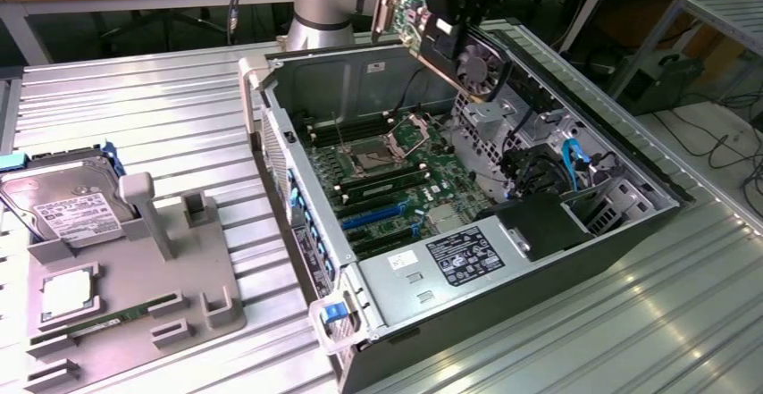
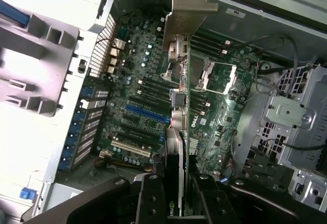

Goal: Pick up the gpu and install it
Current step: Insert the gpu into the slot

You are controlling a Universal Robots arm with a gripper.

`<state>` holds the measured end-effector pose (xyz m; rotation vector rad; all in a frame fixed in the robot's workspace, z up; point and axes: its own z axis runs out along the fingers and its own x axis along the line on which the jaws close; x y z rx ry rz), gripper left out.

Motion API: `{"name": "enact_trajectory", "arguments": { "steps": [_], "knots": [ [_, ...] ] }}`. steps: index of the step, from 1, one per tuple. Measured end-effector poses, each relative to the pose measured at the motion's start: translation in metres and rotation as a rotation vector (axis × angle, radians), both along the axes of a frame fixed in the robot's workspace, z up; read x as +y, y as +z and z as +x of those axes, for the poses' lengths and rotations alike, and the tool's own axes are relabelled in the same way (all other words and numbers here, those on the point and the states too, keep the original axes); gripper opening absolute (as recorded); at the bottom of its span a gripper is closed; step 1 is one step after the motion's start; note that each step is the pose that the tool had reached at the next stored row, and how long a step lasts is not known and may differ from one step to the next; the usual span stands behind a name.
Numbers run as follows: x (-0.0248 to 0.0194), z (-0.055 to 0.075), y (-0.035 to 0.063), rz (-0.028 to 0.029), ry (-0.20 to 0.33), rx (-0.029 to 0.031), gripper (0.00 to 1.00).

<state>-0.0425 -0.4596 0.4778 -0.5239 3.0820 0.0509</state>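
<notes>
The gpu (image 1: 409,12), a dark circuit card with a fan and a pale metal bracket along one end, hangs tilted in the air above the back part of the open computer case (image 1: 620,233). My gripper (image 1: 448,14) is shut on it. In the wrist view the gpu (image 2: 180,96) appears edge-on, bracket end far from the camera, held between the two black fingers (image 2: 152,201) of the gripper (image 2: 179,201). Below it lies the motherboard (image 2: 138,76) with its blue expansion slot (image 2: 148,114); that blue slot (image 1: 370,218) is well below the card in the exterior view.
A grey fixture tray (image 1: 203,296) on the exterior view's left holds a silver hard drive (image 1: 71,206), a square processor (image 1: 66,291) and a green memory stick (image 1: 107,320). The case walls, drive cage (image 1: 537,135) and power supply (image 1: 471,255) ring the motherboard. Ribbed metal tabletop surrounds everything.
</notes>
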Motion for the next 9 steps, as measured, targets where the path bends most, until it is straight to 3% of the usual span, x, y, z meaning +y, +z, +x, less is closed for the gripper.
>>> {"name": "enact_trajectory", "arguments": {
  "steps": [9],
  "knots": [
    [-0.0006,0.0000,0.0000,0.0001,0.057,-0.0001,0.27]
  ]
}}
